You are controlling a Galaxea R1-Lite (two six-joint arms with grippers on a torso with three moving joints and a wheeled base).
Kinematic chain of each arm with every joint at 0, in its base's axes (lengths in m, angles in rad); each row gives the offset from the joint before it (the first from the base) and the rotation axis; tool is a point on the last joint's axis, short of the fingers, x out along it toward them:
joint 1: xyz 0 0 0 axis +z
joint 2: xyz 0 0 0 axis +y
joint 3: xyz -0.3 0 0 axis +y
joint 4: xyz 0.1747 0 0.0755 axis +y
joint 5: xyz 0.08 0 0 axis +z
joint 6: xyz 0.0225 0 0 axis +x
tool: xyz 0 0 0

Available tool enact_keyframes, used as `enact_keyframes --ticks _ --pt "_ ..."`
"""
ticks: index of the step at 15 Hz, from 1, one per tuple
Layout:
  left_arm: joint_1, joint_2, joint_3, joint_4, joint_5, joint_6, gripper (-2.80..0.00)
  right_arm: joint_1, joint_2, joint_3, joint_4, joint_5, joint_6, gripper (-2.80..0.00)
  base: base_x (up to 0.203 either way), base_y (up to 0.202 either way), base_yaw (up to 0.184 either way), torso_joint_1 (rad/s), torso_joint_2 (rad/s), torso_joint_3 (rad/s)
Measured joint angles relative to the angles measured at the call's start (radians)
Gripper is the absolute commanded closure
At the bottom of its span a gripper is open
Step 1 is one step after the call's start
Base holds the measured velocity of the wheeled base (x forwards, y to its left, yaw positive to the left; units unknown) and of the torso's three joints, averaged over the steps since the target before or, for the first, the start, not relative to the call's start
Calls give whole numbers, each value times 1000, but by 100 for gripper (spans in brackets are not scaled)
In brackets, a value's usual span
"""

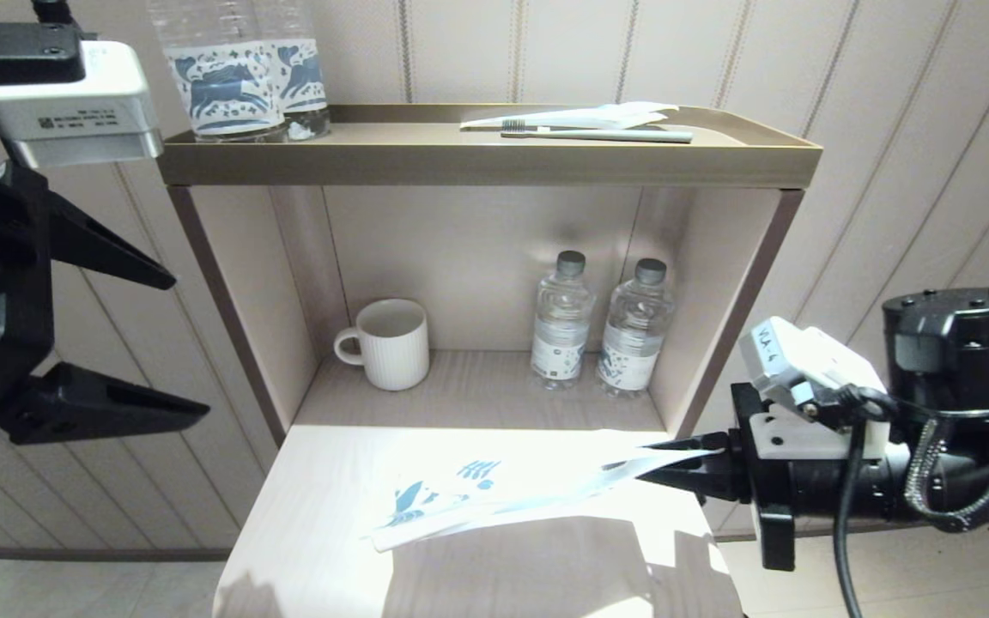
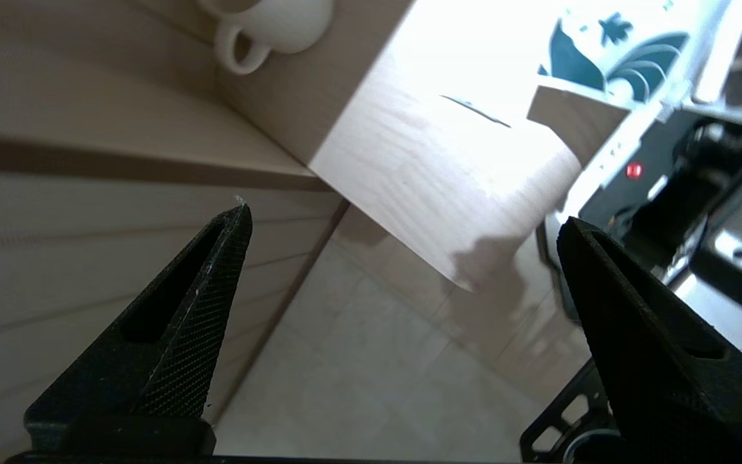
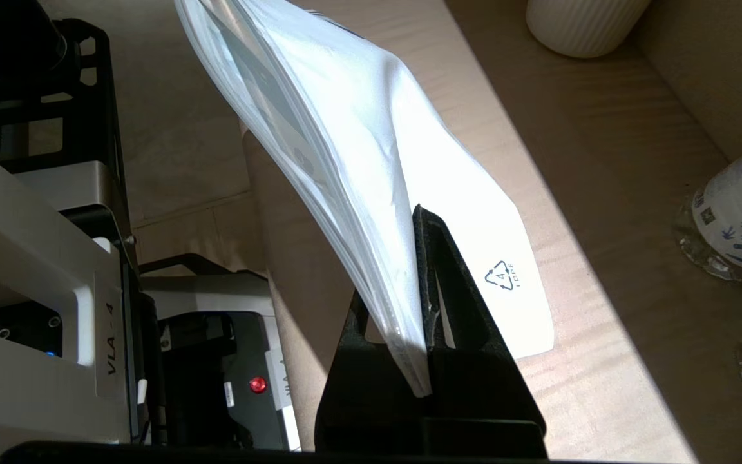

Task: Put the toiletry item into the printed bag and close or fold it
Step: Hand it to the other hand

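Head view: my right gripper (image 1: 675, 463) is clamped on one corner of the printed bag (image 1: 494, 493), holding that end lifted off the light wood table (image 1: 306, 549) while the far end, blue print up, rests on the surface; right wrist view confirms it, jaws pinched tight on the white plastic (image 3: 371, 212), the layers bowing away from the fingers; my left gripper (image 1: 190, 343) hangs up at the left of the shelf unit (image 1: 486, 163), well apart from the bag, jaws spread wide and nothing between them; left wrist view shows both fingertips (image 2: 216, 258) apart over floor and table edge; toiletry item: I can't find the white toothbrush anywhere, not on the table, not in either gripper; bag is opaque and washed out by sun, so whether the brush is inside it I can't tell; only brush in sight is the grey-green toothbrush (image 1: 606, 133) on its white wrapper on the top shelf, which isn't the target; also on the unit: printed bottles (image 1: 241, 77) up top, white mug (image 1: 391, 343) and two small water bottles (image 1: 602, 326) in the cubby; judgement: bag secured, insertion unconfirmed; the slider isn't visible, so closing looks like the step left; left needs to come to the open edge while right keeps tension.
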Motion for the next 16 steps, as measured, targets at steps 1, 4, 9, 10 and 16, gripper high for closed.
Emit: enact_keyframes --ticks 1,4,9,10,16 --pt "72 -11 26 -33 -60 -4 -280 -4 23 -4 -2 0 1 0 0 0 0 0 0 0" --pt "244 -64 210 -156 -304 -25 -280 -18 69 -14 -1 0 3 0 0 0 0 0 0 0" --pt "362 -181 718 -588 -502 -160 -280 -24 159 -12 -5 -5 4 0 0 0 0 0 0 0" --pt "369 -195 791 -718 -536 -198 -280 -28 183 -15 -5 -6 4 0 0 0 0 0 0 0" --pt "317 -149 868 -986 -643 -252 -280 -60 284 -34 -9 -17 -1 0 0 0 0 0 0 0"
